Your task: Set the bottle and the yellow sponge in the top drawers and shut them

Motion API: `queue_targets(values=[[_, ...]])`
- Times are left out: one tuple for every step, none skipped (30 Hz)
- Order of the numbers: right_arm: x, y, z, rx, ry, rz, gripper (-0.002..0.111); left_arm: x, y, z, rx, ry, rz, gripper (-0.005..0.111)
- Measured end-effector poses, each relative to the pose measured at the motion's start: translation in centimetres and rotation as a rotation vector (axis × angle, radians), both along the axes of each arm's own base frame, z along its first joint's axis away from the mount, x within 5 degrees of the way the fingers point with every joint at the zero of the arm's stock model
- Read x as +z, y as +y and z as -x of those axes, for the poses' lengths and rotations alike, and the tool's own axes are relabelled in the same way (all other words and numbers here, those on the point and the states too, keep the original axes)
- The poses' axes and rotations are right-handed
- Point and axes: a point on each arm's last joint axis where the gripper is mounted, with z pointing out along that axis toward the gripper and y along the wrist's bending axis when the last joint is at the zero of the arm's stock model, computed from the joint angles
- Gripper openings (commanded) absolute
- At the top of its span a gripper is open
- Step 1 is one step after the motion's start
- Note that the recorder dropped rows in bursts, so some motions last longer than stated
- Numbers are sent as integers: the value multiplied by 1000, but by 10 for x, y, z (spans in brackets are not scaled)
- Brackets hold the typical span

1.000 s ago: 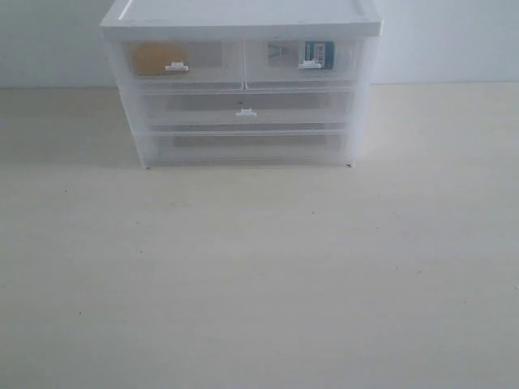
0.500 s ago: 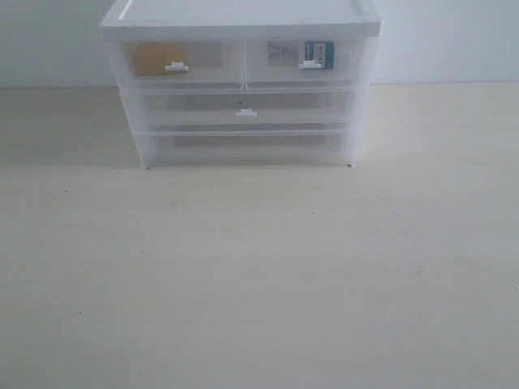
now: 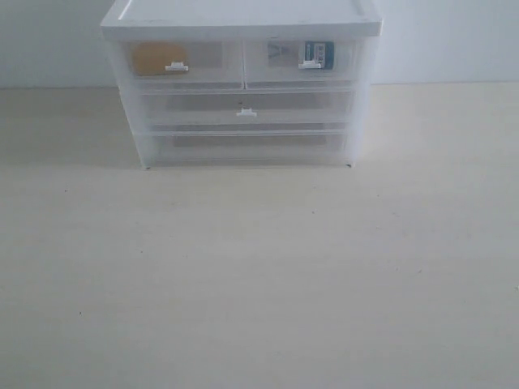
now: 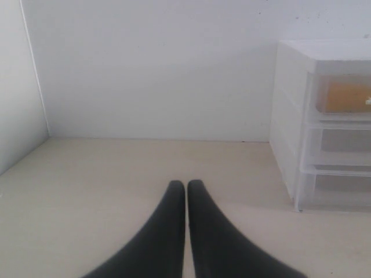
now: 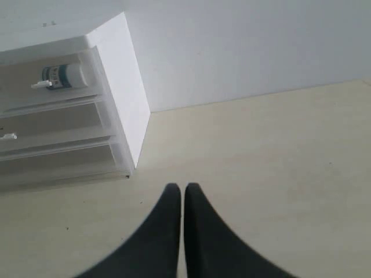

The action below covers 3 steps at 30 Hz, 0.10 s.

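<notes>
The white-topped drawer unit (image 3: 242,18) stands at the back of the table. Its two top drawers are pushed in flush. The yellow sponge (image 3: 152,58) shows through the left top drawer (image 3: 207,61), also seen as the sponge (image 4: 342,95). The bottle (image 3: 318,53) lies on its side inside the right top drawer (image 3: 280,69), seen too as the bottle (image 5: 62,76). My left gripper (image 4: 186,186) is shut and empty, off to the unit's left side. My right gripper (image 5: 182,188) is shut and empty, off to its right side. Neither arm appears in the exterior view.
Two wider drawers (image 3: 246,105) below the top pair are pushed in as well. A white wall (image 4: 156,69) runs behind the unit. The pale wooden tabletop (image 3: 259,267) stretches in front of the unit.
</notes>
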Motion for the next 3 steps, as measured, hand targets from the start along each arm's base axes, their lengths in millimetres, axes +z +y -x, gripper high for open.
queue_targets(values=[[0, 0, 0, 0, 0, 0, 2, 0, 0, 0, 0, 0, 0, 4], [0, 0, 0, 0, 0, 0, 2, 0, 0, 0, 0, 0, 0, 4], [0, 0, 0, 0, 0, 0, 2, 0, 0, 0, 0, 0, 0, 4]])
